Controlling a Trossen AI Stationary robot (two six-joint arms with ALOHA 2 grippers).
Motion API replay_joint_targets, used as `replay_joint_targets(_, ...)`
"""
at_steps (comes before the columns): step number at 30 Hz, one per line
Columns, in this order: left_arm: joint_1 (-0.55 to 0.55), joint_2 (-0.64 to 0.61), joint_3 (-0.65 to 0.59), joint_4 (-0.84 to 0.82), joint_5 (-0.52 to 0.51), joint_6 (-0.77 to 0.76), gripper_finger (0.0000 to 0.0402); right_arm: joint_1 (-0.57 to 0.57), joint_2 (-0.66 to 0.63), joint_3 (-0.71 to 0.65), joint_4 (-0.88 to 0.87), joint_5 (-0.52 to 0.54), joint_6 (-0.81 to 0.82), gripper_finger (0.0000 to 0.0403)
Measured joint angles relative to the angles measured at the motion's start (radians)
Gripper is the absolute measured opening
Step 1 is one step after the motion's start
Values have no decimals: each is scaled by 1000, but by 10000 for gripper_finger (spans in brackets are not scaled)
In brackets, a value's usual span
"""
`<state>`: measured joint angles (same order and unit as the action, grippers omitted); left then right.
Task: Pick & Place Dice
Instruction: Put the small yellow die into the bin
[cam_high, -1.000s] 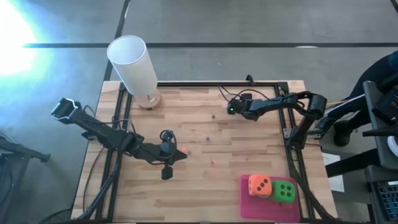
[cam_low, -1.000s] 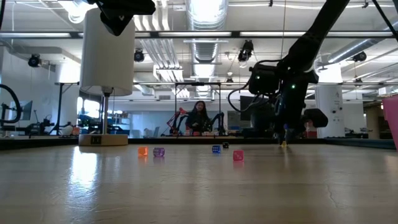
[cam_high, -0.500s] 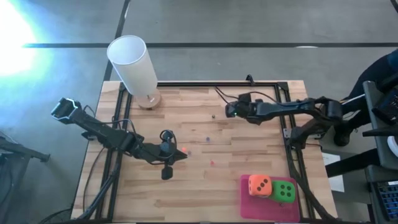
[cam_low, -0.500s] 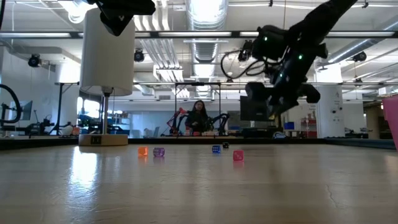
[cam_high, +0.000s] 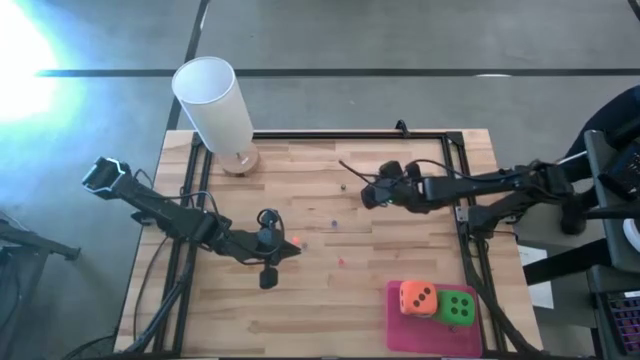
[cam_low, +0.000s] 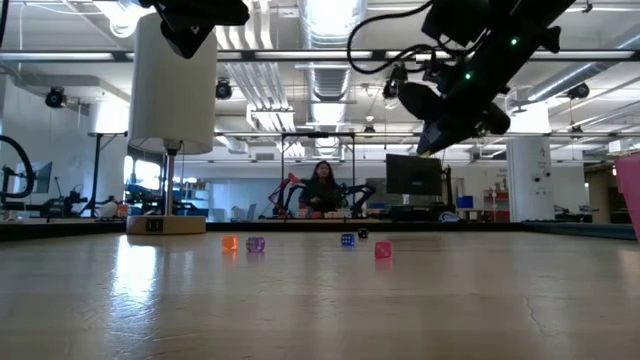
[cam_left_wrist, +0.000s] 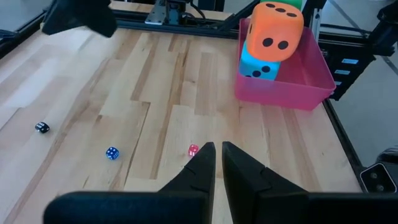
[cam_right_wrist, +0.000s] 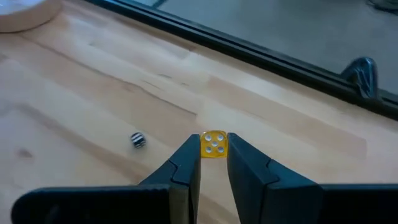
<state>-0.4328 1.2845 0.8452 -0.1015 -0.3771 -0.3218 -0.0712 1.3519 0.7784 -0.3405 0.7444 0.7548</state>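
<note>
Dice (cam_high: 418, 298) stacked in pink bin (cam_left_wrist: 311, 84)

Two dark, slender six-joint arms on black frames.
Matte black links and housings throughout; thin black cables looped along left arm (cam_high: 190, 222) and right arm (cam_high: 480, 185). Pale-edged block capping the left arm's outer end. Small green light near the right wrist. Tapered, wedge-shaped black fingers (cam_right_wrist: 186, 168), smooth-faced, with flat inner pads.

No readable text, labels, brands or signs anywhere. Only pips: yellow die (cam_right_wrist: 214, 144) shows five; pips visible on other dice too.
</note>
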Motion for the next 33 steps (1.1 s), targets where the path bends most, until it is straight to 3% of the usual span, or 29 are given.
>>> replay_joint_targets(20, 0, 0, 0, -11, 0, 3, 36, 174, -200, -1, -97, -27, -75, 61)
replay_joint_targets(33, 0, 0, 0, -16, 0, 3, 36, 264, -328, -1, -103, -331, -241, 61)
